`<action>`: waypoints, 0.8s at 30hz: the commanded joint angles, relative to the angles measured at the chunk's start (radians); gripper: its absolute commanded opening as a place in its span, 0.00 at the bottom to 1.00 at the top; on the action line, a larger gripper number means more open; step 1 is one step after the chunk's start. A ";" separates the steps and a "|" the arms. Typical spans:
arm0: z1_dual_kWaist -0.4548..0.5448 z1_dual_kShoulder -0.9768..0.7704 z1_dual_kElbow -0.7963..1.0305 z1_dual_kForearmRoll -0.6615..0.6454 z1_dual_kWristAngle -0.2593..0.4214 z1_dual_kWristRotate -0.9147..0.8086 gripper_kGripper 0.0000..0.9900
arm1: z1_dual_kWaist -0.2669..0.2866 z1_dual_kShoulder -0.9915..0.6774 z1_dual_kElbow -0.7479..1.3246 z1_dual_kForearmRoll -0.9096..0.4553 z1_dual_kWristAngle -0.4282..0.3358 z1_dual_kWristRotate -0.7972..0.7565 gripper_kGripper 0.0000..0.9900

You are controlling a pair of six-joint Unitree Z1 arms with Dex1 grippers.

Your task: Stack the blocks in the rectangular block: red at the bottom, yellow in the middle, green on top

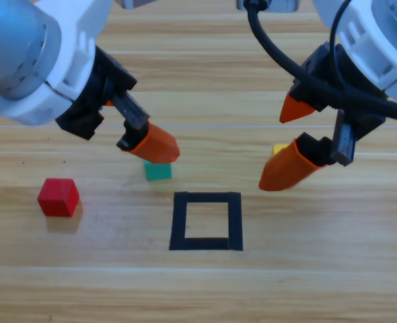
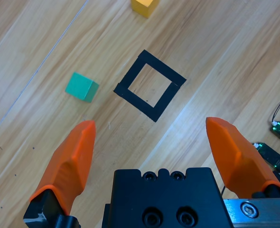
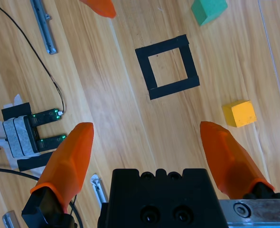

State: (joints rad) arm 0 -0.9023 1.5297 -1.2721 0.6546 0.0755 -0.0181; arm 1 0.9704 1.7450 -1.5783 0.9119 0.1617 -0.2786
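Both grippers hang above the surface, jaws wide apart, nothing held: left gripper (image 2: 149,137) over the green cube (image 1: 158,171), right gripper (image 1: 284,144) over the yellow cube (image 3: 239,113). Red cube (image 1: 58,196) sits toward the surface's left edge. Black tape rectangle (image 1: 206,242) lies mid-surface, bare wood inside, all cubes outside it.

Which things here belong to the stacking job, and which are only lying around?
For the job: red cube, yellow cube, green cube, black tape rectangle, left gripper and right gripper, both open.

Lying about: black cable, metal strip, small lit device.
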 commanded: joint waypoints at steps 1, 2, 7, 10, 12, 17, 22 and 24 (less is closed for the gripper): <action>-0.017 0.001 0.025 0.005 0.003 -0.009 1.00 | -0.039 -0.041 0.047 -0.015 -0.013 0.009 0.99; -0.017 0.003 0.026 0.002 0.003 -0.009 1.00 | -0.039 -0.041 0.049 -0.016 -0.013 0.009 0.99; -0.015 0.006 0.031 -0.001 0.003 -0.009 1.00 | -0.050 -0.042 0.055 -0.018 -0.013 0.013 0.99; -0.017 0.006 0.034 -0.004 0.003 -0.011 1.00 | -0.078 -0.044 0.069 -0.036 -0.018 0.041 0.99; -0.015 0.006 0.037 -0.007 0.003 -0.013 1.00 | -0.107 -0.035 0.072 -0.044 -0.056 0.076 0.99; -0.015 0.007 0.042 -0.010 0.003 -0.014 1.00 | -0.171 0.047 0.060 -0.044 -0.217 0.153 1.00; -0.017 0.012 0.042 -0.012 0.006 -0.014 1.00 | -0.185 0.185 0.007 -0.024 -0.350 0.193 1.00; -0.017 0.014 0.043 -0.012 0.007 -0.016 1.00 | -0.185 0.235 -0.026 -0.002 -0.353 0.199 1.00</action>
State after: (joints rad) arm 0 -0.9023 1.5297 -1.2502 0.6511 0.0755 -0.0214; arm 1 0.8227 1.8140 -1.5558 0.8828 -0.1679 -0.0898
